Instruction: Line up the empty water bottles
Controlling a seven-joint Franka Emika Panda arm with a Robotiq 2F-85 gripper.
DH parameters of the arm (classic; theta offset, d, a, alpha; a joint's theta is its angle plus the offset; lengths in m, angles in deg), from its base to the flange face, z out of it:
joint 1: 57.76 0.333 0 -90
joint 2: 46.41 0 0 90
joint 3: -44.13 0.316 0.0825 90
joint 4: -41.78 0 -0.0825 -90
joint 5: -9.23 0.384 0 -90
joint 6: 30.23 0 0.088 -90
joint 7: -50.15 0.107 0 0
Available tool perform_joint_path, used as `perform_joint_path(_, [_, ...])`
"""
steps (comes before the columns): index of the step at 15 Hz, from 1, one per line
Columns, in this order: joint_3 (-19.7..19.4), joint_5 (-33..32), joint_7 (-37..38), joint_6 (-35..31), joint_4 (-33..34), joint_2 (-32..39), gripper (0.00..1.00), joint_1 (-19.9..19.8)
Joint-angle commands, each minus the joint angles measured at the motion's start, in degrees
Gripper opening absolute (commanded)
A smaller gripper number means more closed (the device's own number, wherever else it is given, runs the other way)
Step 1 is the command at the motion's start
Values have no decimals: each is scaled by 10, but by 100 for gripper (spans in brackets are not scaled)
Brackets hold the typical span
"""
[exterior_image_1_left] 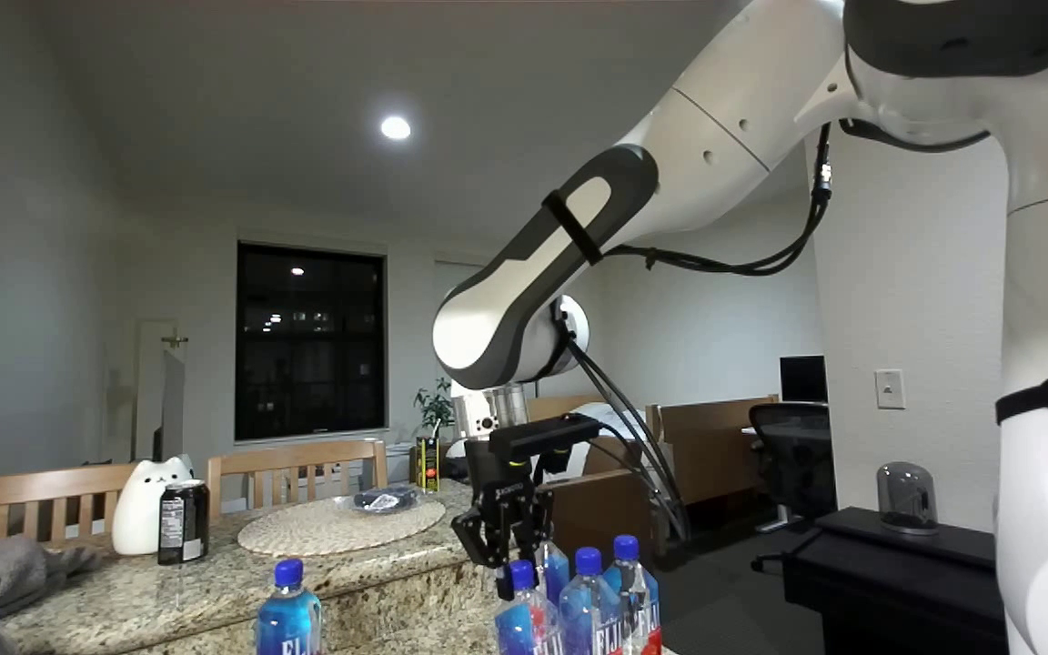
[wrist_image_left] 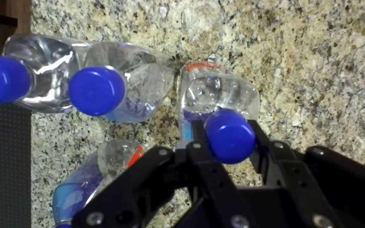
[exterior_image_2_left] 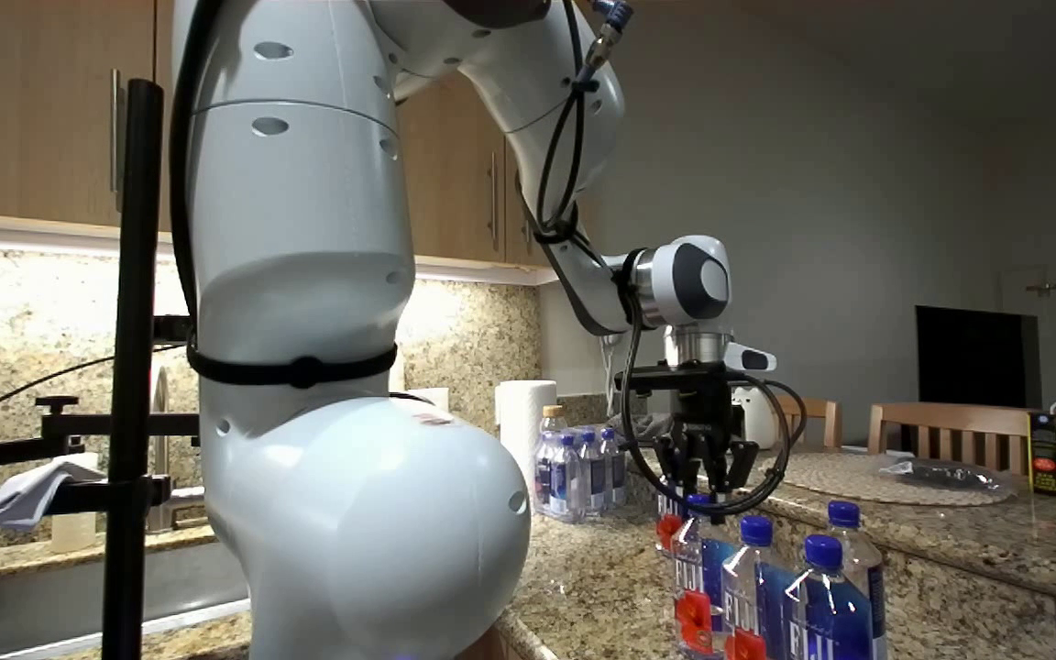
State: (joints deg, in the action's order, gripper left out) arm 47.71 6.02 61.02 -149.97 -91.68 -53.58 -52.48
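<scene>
Jaws clamped on held water bottle (wrist_image_left: 219, 101) at its capped top. Near bottle (wrist_image_left: 135, 85) just beside it, end bottle (wrist_image_left: 48, 71) beyond, toward the table (wrist_image_left: 312, 63) edge. Probably lining up; next: square it with those two, release, then stray bottle (wrist_image_left: 86, 180) diagonally off it.
</scene>
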Motion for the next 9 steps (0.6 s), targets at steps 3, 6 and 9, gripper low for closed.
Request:
perform_joint_path(3, [3,-3,13,-3,-13,-1,13,-10])
perform_joint_path(6, [1,4,10,-2,-19,-10,13,-10])
perform_joint_path(9, [-1,16,6,-2,-28,-19,13,-10])
